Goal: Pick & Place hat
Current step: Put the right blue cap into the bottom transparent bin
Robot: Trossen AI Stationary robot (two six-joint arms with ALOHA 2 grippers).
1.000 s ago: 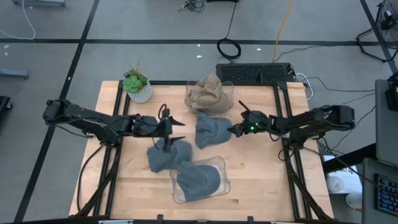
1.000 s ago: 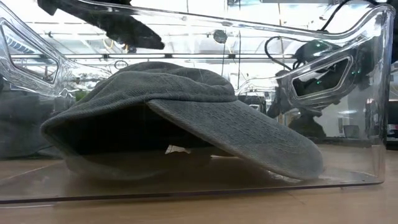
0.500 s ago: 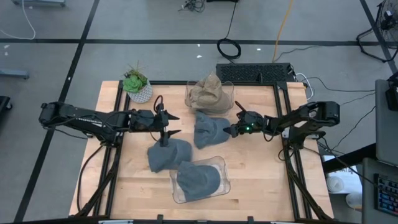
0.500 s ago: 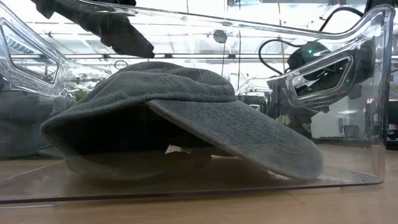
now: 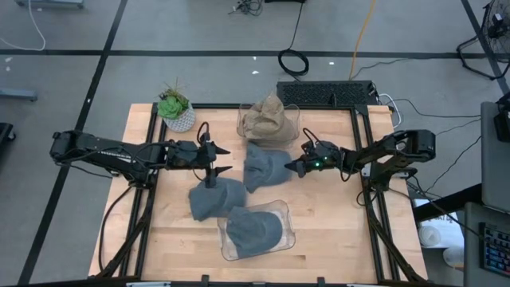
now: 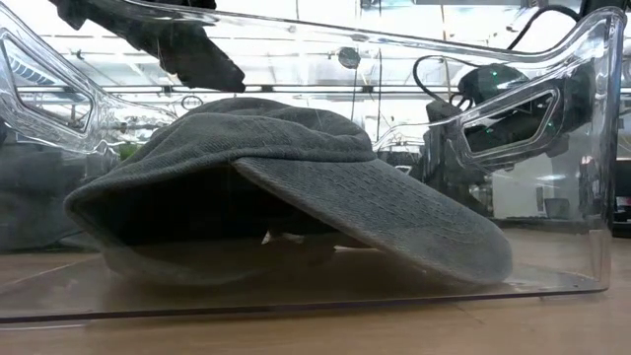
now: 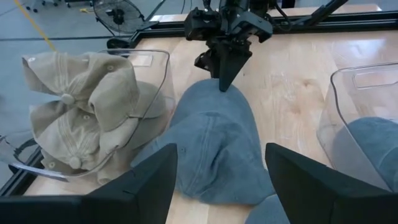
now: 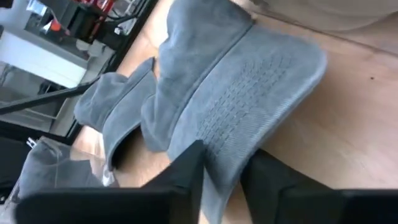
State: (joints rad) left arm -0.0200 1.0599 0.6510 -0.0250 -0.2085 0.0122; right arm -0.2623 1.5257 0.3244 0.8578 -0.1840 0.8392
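You had the right gripper (image 5: pixel 293 166) closing on the grey denim cap's (image 5: pixel 265 168) brim; lifting it slowly looked wisest.

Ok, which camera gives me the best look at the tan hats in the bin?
The left wrist view: the tan hats sit large, stacked in their clear bin. The high view shows them small. The low and right wrist views don't show them clearly.
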